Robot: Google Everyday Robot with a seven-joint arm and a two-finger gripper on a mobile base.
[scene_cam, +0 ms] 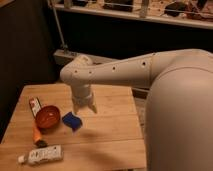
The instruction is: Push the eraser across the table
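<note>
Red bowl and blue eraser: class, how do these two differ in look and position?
The red bowl is round, hollow and larger; the blue eraser is a flat block. The eraser lies nearer the open gripper, which hovers close by it; the bowl sits farther left. Both rest on the table.

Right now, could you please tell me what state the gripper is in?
Gripper: open, holding nothing, hovering above the table just beside the blue eraser.

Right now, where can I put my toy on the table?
The table is bare on the right, beyond the blue eraser and the open gripper hovering by it. The left is crowded: red bowl, packet, white tube.
</note>
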